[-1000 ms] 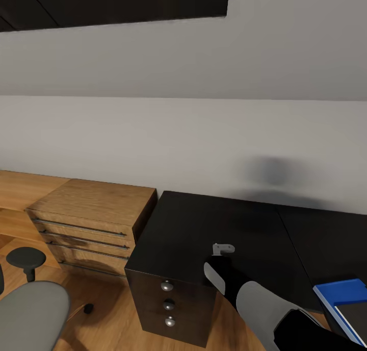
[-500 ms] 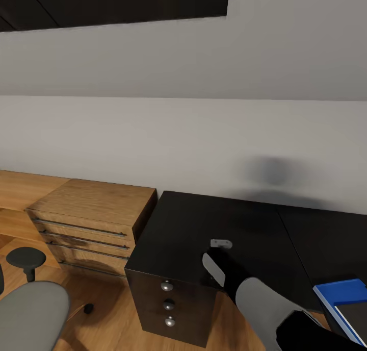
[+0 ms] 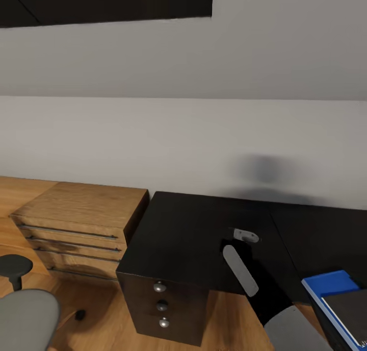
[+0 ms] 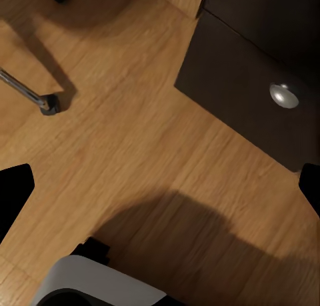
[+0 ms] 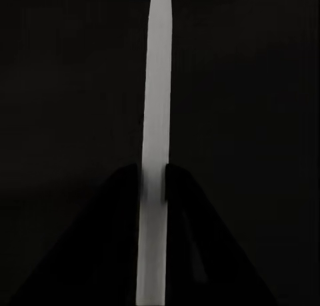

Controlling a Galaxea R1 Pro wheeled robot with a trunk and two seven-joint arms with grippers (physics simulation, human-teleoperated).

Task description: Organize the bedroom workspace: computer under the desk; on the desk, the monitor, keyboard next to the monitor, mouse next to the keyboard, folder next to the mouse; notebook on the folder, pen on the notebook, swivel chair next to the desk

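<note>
My right gripper (image 3: 244,237) hovers low over the glossy black desk (image 3: 188,223), beyond the three-knob drawer unit (image 3: 162,305). In the right wrist view its two dark fingers are shut on the thin white-silver pen (image 5: 155,86), which runs straight across the black desk top. The blue folder (image 3: 326,284) lies on the desk at the lower right with the dark grey notebook (image 3: 351,310) on it. The swivel chair's grey seat (image 3: 23,315) and a black armrest (image 3: 14,265) show at the lower left. My left gripper (image 4: 160,186) hangs open above the wood floor.
A light wooden drawer chest (image 3: 76,208) stands against the wall left of the desk. In the left wrist view, a silver knob (image 4: 285,95) on the drawer unit and a chrome chair leg with castor (image 4: 47,105) are close by. A dark skylight (image 3: 102,4) is overhead.
The head view has shifted a little, sliding the room leftward. My right arm has moved right and farther over the desk, its wrist turned, still holding the pen.
</note>
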